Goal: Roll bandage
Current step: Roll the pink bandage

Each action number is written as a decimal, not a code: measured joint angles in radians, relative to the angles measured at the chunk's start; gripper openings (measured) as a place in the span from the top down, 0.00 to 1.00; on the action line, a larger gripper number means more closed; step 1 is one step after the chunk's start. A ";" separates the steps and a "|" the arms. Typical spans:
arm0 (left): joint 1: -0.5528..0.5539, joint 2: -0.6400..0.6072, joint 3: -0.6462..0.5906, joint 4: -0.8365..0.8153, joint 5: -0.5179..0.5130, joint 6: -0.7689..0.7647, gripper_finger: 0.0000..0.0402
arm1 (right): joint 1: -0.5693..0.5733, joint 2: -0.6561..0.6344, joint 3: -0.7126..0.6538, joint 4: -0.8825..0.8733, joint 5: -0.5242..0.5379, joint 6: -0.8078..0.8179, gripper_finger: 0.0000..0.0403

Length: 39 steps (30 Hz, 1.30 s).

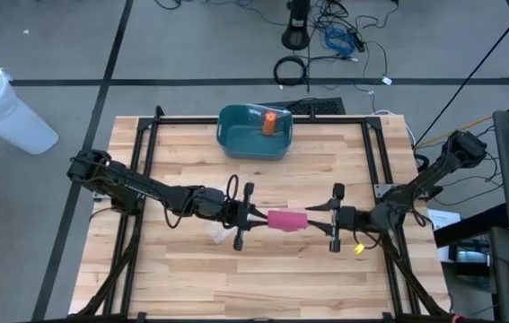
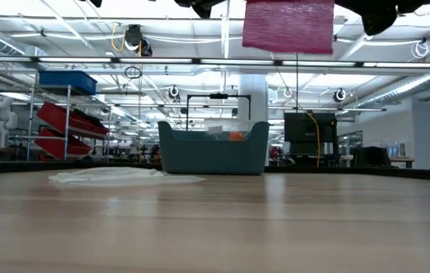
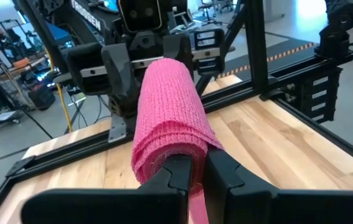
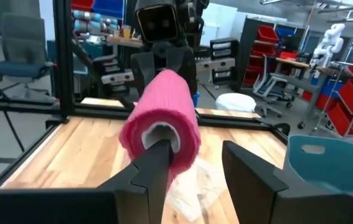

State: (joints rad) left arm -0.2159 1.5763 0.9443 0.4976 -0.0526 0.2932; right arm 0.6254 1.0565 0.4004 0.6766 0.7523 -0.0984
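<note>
Pink bandage roll (image 1: 286, 220) hanging lengthwise above mid-surface between both arms, left jaws (image 3: 197, 177) pinching its left end, right jaws (image 4: 192, 165) spread, one finger in its core, likely steadying for winding.

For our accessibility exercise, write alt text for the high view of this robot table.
Two dark arms meet at the wooden table's centre, holding a pink bandage roll between the left end effector and right end effector. A teal bin sits behind.
</note>
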 joint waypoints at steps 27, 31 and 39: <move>0.027 0.000 -0.002 -0.015 0.013 -0.303 0.90 | 0.028 0.138 0.081 0.015 0.113 -0.314 0.97; 0.055 0.001 -0.002 -0.002 0.123 -0.447 0.78 | 0.044 0.137 0.083 -0.023 0.134 -0.427 0.99; 0.078 0.007 -0.002 -0.029 0.242 -0.524 0.66 | 0.045 0.177 0.083 -0.028 0.135 -0.639 0.99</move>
State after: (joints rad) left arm -0.1383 1.5837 0.9428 0.4685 0.1892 -0.2304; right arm 0.6704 1.2331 0.4831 0.6491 0.8871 -0.7378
